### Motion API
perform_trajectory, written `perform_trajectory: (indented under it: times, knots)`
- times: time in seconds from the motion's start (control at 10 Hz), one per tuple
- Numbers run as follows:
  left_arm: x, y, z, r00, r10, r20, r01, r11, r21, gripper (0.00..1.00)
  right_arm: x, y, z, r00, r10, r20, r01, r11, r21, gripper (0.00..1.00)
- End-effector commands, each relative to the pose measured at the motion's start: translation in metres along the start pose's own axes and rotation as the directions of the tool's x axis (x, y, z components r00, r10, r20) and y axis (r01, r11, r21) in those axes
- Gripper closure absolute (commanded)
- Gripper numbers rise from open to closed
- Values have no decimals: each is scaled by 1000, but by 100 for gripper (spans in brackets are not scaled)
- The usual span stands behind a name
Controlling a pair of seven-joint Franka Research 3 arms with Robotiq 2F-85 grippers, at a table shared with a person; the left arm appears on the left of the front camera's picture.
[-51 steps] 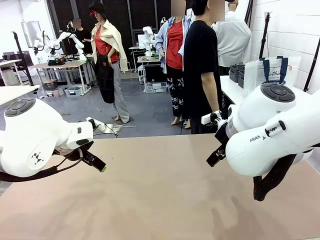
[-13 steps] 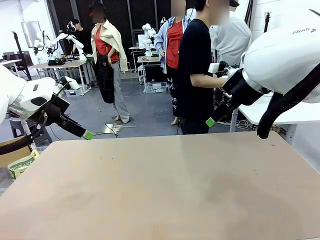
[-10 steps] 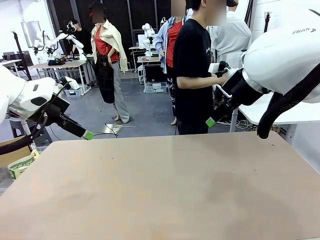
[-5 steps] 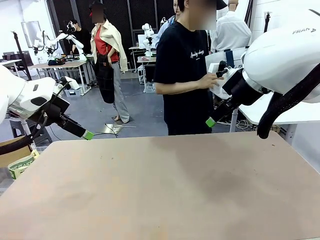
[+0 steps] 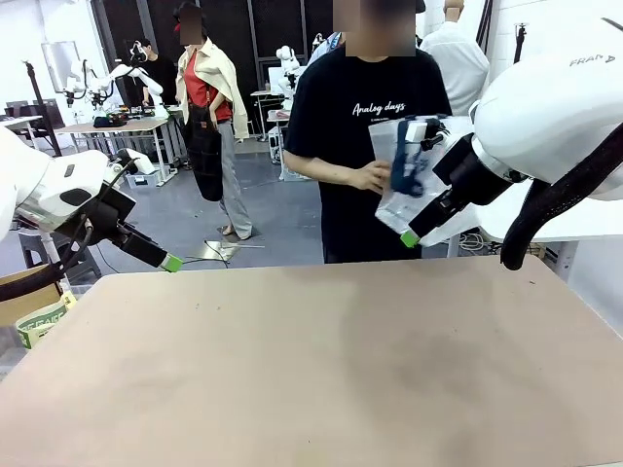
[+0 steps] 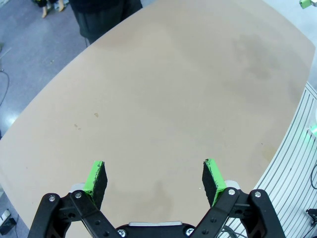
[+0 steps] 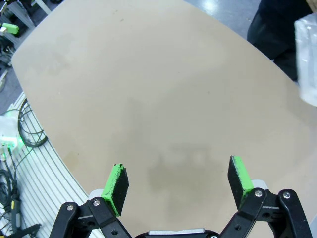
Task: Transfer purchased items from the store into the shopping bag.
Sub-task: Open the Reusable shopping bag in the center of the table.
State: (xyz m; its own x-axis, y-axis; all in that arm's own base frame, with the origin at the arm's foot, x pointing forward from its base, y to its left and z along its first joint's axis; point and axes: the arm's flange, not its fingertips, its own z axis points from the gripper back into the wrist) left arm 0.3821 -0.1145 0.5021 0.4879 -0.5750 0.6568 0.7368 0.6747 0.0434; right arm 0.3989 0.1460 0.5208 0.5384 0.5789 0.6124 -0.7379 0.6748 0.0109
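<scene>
A person [image 5: 365, 126] in a black shirt stands at the far side of the table [image 5: 311, 389] and faces the robot. The person holds the shopping bag [image 5: 407, 185] up in the air in front of the chest. It is above the far edge of the table and does not touch the table. The shopping bag is whitish and see-through, and its dark blue handles [image 5: 414, 161] hang down its front. One hand [image 5: 372, 178] grips it on the side that is left in the front view. It hangs a bit tilted.

The right claw [image 5: 412, 236] comes in from the right and hangs high near the far edge of the table. Its green tip sits just under the bottom corner of the shopping bag, and I cannot tell if they touch. In the right wrist view the right claw [image 7: 178, 181] is open wide, and the brown table shows between its two green fingers [image 7: 118, 182]. A whitish bit of the shopping bag [image 7: 307, 59] shows at the right edge there.

The left claw [image 5: 170, 263] hangs by the far left edge of the table, well apart from the shopping bag. In the left wrist view the left claw [image 6: 154, 174] is open wide too, with brown table between its fingers [image 6: 96, 176]
</scene>
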Motion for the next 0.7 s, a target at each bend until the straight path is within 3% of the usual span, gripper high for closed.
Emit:
perform_trajectory:
  times: [0.0, 0.6]
  knots:
    - [0, 0, 1, 1000, 1, -2, -1, 1000, 7, 0, 0, 0, 0, 1000, -7, -4, 7, 1000, 8, 0]
    - [0, 0, 1, 1000, 1, -2, -1, 1000, 7, 0, 0, 0, 0, 1000, -7, -4, 7, 1000, 8, 0]
